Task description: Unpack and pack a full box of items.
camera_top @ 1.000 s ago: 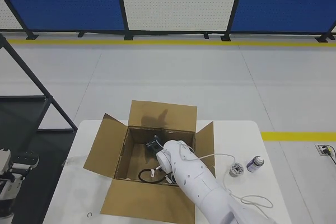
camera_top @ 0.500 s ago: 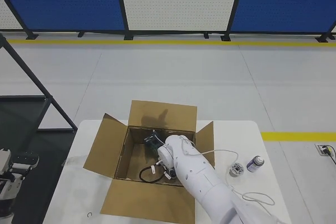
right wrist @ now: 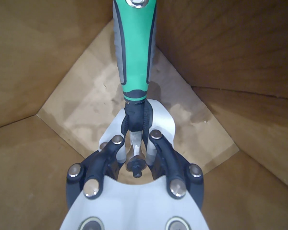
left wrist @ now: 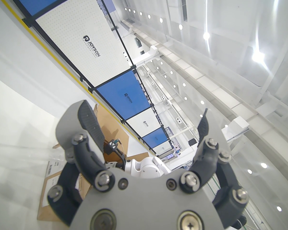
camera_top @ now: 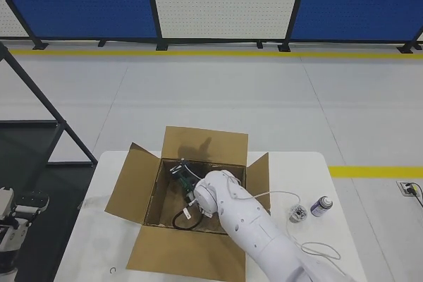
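Right arm's wrist has swung toward the far-left corner inside the box (camera_top: pixel 204 144) over the last second, taking the screwdriver (right wrist: pixel 135 48) with it. Black cord (camera_top: pixel 182 222) behind it moved a bit too. My read: grasp is made, the item looks off the box floor, so unpacking this one is under way.

No change on the surface (camera_top: pixel 303 169), and the box flaps are folded out as before.

State of right tool (right wrist: pixel 137 123): narrow, clamped on the screwdriver's black neck just below the green handle. Metal bit end sticks back through the tool toward the wrist, and the handle points ahead at a box corner. Bare cardboard floor lies under the tool, with walls close on both sides.

State of left tool (left wrist: pixel 145 123): spread wide, nothing in it, aimed up at the ceiling, well apart from the box.

Cord is the right arm's own cable, hanging from its wrist; can't tell if it touches the screwdriver.

Outside the box on the surface, well apart from the right tool, a small can (camera_top: pixel 321 206) stands upright. Just beside it is a white round thing (camera_top: pixel 296 213). Neither has shifted.

Next call: lift clear of the wall without snagging the cord.
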You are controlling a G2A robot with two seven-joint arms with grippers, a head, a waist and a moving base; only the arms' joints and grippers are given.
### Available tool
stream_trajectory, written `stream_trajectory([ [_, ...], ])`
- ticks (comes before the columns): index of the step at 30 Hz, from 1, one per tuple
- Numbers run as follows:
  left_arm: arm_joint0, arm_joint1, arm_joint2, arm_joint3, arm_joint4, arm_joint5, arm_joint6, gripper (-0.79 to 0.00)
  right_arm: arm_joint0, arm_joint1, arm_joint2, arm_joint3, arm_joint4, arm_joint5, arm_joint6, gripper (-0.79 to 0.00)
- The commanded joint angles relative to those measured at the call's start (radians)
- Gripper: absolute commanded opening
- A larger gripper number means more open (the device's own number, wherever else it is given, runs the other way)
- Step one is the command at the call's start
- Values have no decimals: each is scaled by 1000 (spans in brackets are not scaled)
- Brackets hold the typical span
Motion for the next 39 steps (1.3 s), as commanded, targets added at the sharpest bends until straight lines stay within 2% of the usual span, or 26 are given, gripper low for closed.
stream_trajectory([
  [1, 0, 0, 0, 0, 0, 0, 0, 0, -25, 21, 14, -69, -24, 14, 10, -785],
  [6, 0, 0, 0, 0, 0, 0, 0, 0, -135, 96, 85, -337, -115, 46, 83, -785],
  [12, 0, 0, 0, 0, 0, 0, 0, 0, -378, 195, 227, -815, -270, 26, 217, -785],
  [15, 0, 0, 0, 0, 0, 0, 0, 0, -491, 224, 287, -1008, -324, 8, 243, -785],
  [18, 0, 0, 0, 0, 0, 0, 0, 0, -574, 239, 322, -1133, -351, 3, 223, -785],
  [20, 0, 0, 0, 0, 0, 0, 0, 0, -609, 245, 336, -1169, -362, 10, 216, -785],
  [34, 0, 0, 0, 0, 0, 0, 0, 0, -609, 245, 336, -1169, -362, 10, 216, -785],
  [39, 0, 0, 0, 0, 0, 0, 0, 0, -655, 247, 332, -1236, -343, -2, 160, -785],
])
